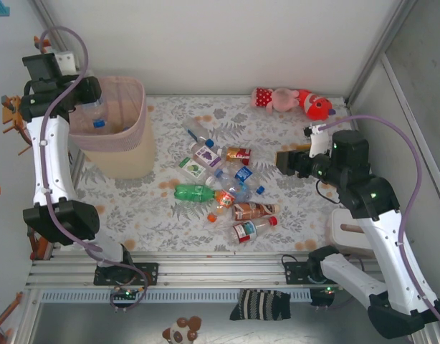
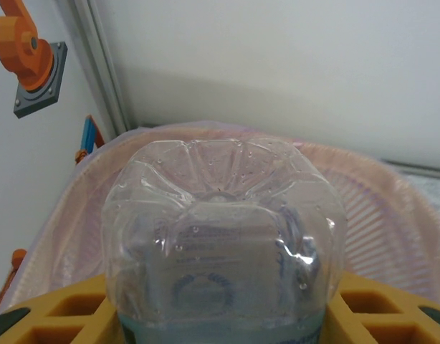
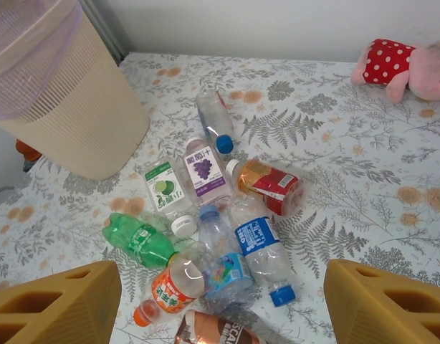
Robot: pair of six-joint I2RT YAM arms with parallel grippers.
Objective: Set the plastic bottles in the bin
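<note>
step: drop-off, clear bottle (image 2: 220,236) clamped in left hand (image 1: 93,104) above bin (image 1: 123,154) | next: likely release, straight drop | right hand (image 3: 220,315): apart, empty, above loose bottles (image 3: 256,240)

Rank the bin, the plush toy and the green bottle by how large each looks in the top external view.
1. bin, by far the largest
2. plush toy
3. green bottle, clearly shorter than the toy

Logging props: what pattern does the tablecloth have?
Grey fern leaves, orange-brown spots on white tablecloth; clearest in right wrist view.
</note>
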